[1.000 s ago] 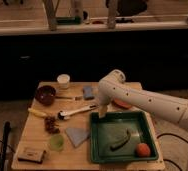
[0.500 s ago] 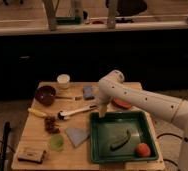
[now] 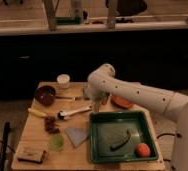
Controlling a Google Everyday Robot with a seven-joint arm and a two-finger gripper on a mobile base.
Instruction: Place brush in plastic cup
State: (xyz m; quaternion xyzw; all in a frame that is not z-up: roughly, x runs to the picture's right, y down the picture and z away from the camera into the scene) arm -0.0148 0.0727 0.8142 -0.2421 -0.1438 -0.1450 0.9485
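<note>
1. Change: the arm has edged left. Its gripper now hangs just beside the handle end of the brush.
2. The brush lies flat on the desk, apart from the plastic cup. Pickup appears not yet made.
3. The arm shadows the gripper, but it is open. It is probably not touching the brush.

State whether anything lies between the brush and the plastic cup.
Nothing visible blocks it: bare table separates the brush and the plastic cup. A brown clump sits just beside that path. The gripper hangs near the handle's far end.
</note>
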